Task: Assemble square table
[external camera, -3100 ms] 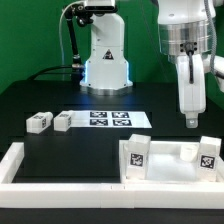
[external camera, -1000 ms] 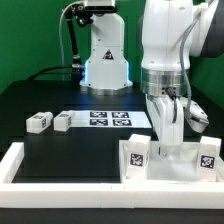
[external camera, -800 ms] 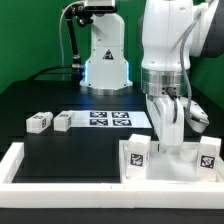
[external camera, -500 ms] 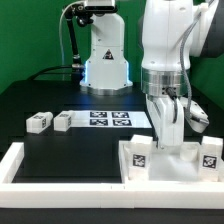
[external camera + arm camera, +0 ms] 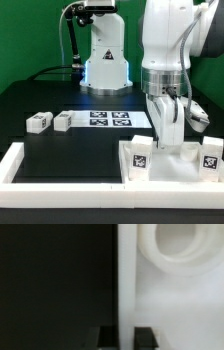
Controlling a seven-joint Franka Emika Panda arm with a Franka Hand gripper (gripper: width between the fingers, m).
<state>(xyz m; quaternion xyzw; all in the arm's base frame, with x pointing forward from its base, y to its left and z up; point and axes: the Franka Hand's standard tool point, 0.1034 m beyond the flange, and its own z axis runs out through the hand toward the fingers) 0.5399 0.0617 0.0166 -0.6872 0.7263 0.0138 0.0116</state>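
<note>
Where gripper (image 5: pixel 126 338) clamps rim (image 5: pixel 126 280), square table (image 5: pixel 176 166) flat

The arm (image 5: pixel 170 40) is being cut off by the exterior view's top edge, and its upper links are being left out of frame. The square panel (image 5: pixel 178 165) is being clipped by the exterior view's right edge, so its corner on that side is not being shown. The tips of the pincer (image 5: pixel 166 145) are being lost against the panel's pale wall. The tag patterns on the leg blocks (image 5: pixel 38 122) are being rendered too small to be read. In the wrist view everything is being blurred. The fingers (image 5: pixel 107 338) are being cropped by the frame edge, the socket (image 5: pixel 185 270) is being shown only in part, and the surface (image 5: pixel 50 280) is being reduced to featureless black.
</note>
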